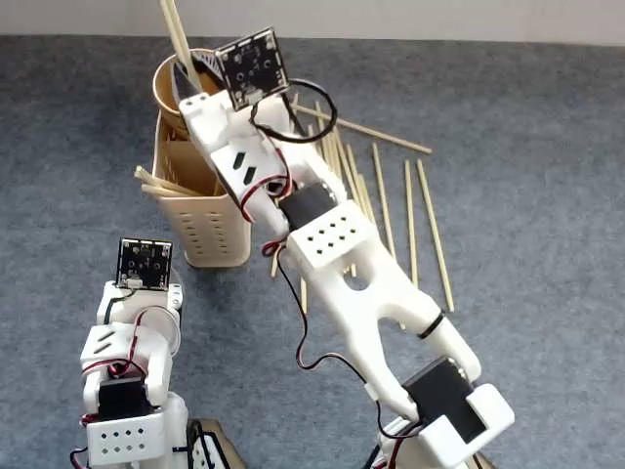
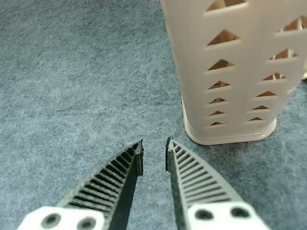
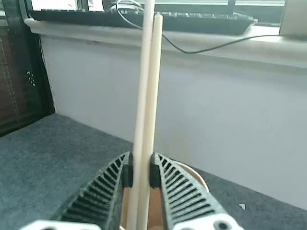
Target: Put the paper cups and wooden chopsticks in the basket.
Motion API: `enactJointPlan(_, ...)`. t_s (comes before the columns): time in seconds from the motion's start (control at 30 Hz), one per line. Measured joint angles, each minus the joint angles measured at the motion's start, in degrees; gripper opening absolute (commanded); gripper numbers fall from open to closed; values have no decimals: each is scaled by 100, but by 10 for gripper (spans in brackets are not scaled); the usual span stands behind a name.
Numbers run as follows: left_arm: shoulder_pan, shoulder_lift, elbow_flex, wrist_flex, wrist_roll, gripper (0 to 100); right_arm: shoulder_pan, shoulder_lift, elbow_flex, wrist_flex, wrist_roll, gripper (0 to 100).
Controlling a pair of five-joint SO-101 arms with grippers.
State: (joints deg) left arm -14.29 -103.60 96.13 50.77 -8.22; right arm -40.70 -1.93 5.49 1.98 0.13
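My right gripper (image 3: 140, 170) is shut on a pair of wooden chopsticks (image 3: 146, 96) held upright, just above a brown paper cup (image 3: 194, 176). In the high view that gripper (image 1: 200, 96) hangs over the paper cup (image 1: 174, 86), which sits in the far end of the beige basket (image 1: 210, 234), and the held chopsticks (image 1: 178, 34) stick up past it. More chopsticks (image 1: 156, 184) lie in the basket, poking over its side. Several loose chopsticks (image 1: 410, 210) lie on the carpet right of the arm. My left gripper (image 2: 153, 148) is slightly open with nothing in it, low over the carpet near the basket (image 2: 230, 72).
Grey carpet covers the whole surface, with free room to the left of the basket and at the far right. The right arm (image 1: 342, 264) stretches diagonally across the middle, over some of the loose chopsticks. A pale wall rises behind the carpet.
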Motion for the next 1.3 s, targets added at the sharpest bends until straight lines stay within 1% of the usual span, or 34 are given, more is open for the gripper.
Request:
enactJointPlan(0.07,0,0,0,0,0,108,0,0,185,0,0,58)
enactJointPlan(0.2,0,0,0,0,0,108,35,-9,668,114,-9,203)
enactJointPlan(0.27,0,0,0,0,0,108,88,-35,818,308,-9,228)
enactJointPlan(0.53,0,0,0,0,0,108,141,-712,967,774,0,228)
enactJointPlan(0.8,0,0,0,0,0,108,132,-2084,967,1881,0,223)
enactJointPlan(0.87,0,0,0,0,0,108,132,-2374,967,2215,0,163)
enactJointPlan(0.93,0,0,0,0,0,108,132,-2655,967,2673,149,26)
enactJointPlan(0.97,0,0,0,0,0,108,167,-2796,967,2954,316,0)
enactJointPlan(1.0,0,0,0,0,0,108,220,-2910,967,3270,466,25)
enactJointPlan(1.07,0,0,0,0,0,108,387,-3086,967,3895,607,5)
enactJointPlan(1.13,0,0,0,0,0,108,668,-3121,985,4501,668,9)
enactJointPlan(1.23,0,0,0,0,0,108,1248,-2927,1240,5336,686,12)
enactJointPlan(1.3,0,0,0,0,0,108,1705,-2611,1371,5618,703,13)
